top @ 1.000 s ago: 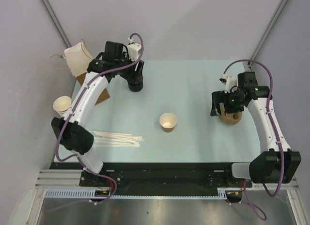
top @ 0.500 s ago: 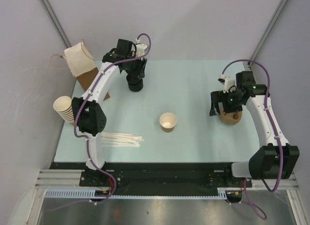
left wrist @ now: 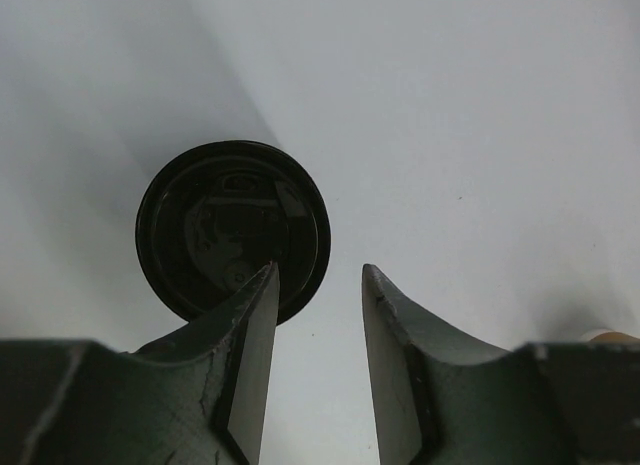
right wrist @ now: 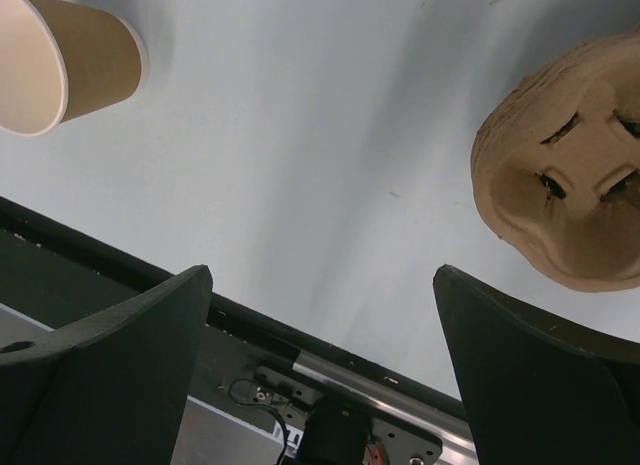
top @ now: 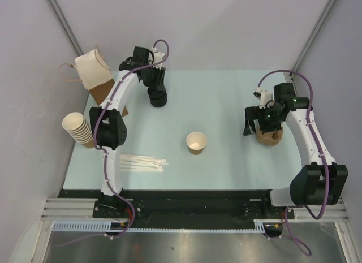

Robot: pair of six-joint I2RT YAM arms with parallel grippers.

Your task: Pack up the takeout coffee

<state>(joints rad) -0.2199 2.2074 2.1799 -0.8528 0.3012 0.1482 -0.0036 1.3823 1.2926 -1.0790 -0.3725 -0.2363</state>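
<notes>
Coffee cup (top: 196, 142), lidless, stands well apart from my left claw (left wrist: 319, 275), which hangs narrow and empty beside black lids (left wrist: 215, 215).

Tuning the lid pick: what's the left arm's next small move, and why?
Probably shift the left gripper sideways toward the black lid before closing any further. In the wrist view the lid sits off to one side, only one finger overlaps its rim, and bare table shows between the jaws.
</notes>
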